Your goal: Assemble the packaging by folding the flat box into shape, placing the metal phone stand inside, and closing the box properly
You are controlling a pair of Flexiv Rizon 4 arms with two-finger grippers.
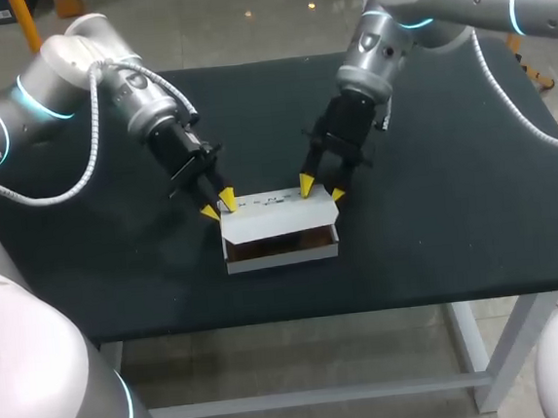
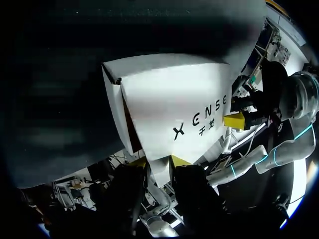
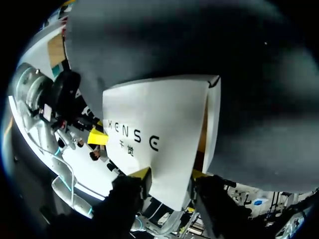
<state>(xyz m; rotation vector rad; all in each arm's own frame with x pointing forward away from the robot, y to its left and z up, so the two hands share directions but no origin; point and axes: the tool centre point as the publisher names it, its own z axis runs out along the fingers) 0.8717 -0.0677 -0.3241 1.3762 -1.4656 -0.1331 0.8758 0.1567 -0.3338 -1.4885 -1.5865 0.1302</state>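
The white cardboard box [image 1: 281,255] stands near the table's front edge, its printed lid [image 1: 276,217] slanting over a dark brown inside. No phone stand shows. My left gripper [image 1: 218,207] is at the lid's rear left corner. In the left wrist view the lid [image 2: 174,104] runs down between the left gripper's [image 2: 159,162] yellow tips, which touch it from both sides. My right gripper [image 1: 321,190] is at the rear right corner. In the right wrist view its tips likewise hold the lid [image 3: 159,124] at the right gripper [image 3: 170,174].
The black table [image 1: 474,202] stretches bare to both sides of the box and behind it. Its front edge lies just ahead of the box. Both arms slant in over the table's rear half.
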